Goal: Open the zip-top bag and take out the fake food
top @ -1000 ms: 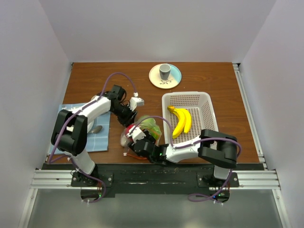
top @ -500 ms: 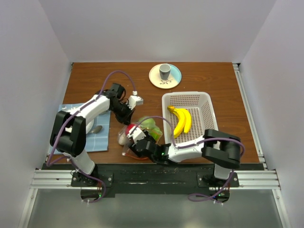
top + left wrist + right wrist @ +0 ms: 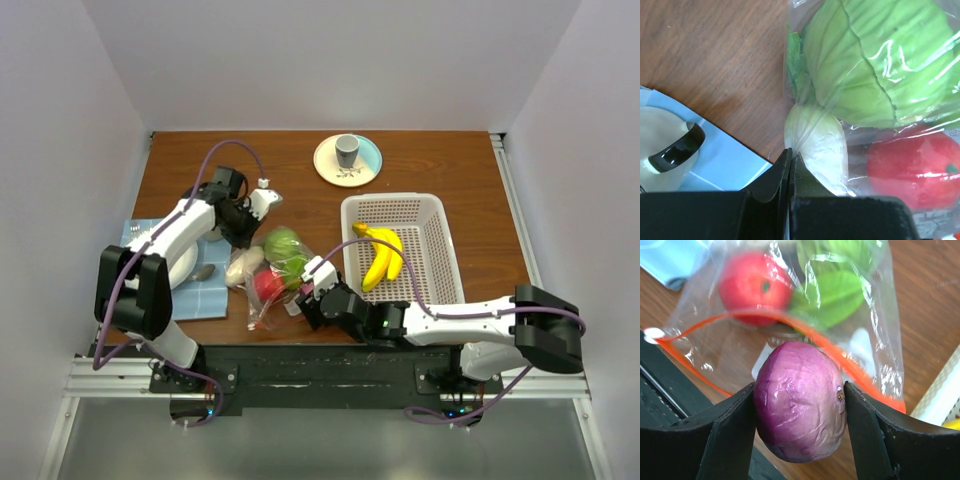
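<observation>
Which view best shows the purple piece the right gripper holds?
Right wrist: the purple piece is large and sharp, clamped in the right gripper. Top external cannot resolve it at the gripper; left wrist lacks it.

Bright, even overhead light, shadows are soft. White glare streaks on the zip-top bag (image 3: pixel 890 50); right wrist background is blurry, purple piece (image 3: pixel 800 400) sharp.

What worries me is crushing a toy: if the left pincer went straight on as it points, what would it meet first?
The left pincer, shut on the film of the zip-top bag, points at the white bulb-shaped toy inside; that likely comes first, then the green cabbage. Depth is unclear.
</observation>
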Available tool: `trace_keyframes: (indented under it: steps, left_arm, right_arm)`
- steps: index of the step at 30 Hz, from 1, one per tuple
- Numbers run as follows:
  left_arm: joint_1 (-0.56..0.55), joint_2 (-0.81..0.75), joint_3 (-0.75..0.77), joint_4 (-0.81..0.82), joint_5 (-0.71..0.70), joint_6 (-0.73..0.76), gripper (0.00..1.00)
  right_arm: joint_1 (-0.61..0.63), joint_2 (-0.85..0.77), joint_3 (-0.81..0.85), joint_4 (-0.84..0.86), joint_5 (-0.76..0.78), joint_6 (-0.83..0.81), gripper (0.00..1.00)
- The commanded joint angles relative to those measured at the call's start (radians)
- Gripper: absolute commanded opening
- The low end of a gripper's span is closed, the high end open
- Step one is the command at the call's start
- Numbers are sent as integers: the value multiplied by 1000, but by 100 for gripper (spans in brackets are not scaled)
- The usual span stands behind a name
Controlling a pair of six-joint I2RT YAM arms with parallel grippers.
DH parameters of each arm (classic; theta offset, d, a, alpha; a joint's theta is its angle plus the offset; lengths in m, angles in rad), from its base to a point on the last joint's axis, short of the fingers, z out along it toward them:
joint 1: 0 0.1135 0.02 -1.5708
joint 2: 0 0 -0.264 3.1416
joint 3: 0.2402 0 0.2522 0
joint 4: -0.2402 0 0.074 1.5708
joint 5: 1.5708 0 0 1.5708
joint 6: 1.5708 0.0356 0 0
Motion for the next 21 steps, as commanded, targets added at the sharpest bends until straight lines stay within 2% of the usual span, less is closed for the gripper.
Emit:
trace_keyframes:
  steps: [1, 4, 5, 8, 12, 13, 18, 19, 21]
  left_arm:
    - [3, -53, -4, 18, -17, 16, 0]
    - [3, -70, -6, 4, -2, 14, 0]
    - [3, -73, -7, -4, 6, 13, 0]
    - [0, -76, -25, -8, 35, 5, 0]
    - [-9, -76, -59, -1, 43, -1, 0]
    - [-12, -79, -65, 5, 43, -3, 0]
    - [-20, -87, -98, 10, 49, -6, 0]
    - [-21, -90, -101, 13, 49, -7, 0]
    - [-23, -93, -101, 10, 52, -10, 0]
  right_arm:
    - [2, -40, -4, -93, 78, 52, 7]
    - [2, -104, 41, -229, 208, 72, 4]
    - [2, -152, 47, -296, 317, 83, 3]
    - [-10, -241, 55, -354, 474, 66, 0]
    - [-100, -344, 61, -395, 528, 86, 0]
    - [-160, -339, 69, -420, 519, 104, 0]
    - [-265, -200, 128, -584, 511, 241, 0]
    - [-272, -178, 139, -614, 499, 249, 11]
    - [-279, -129, 165, -633, 476, 256, 44]
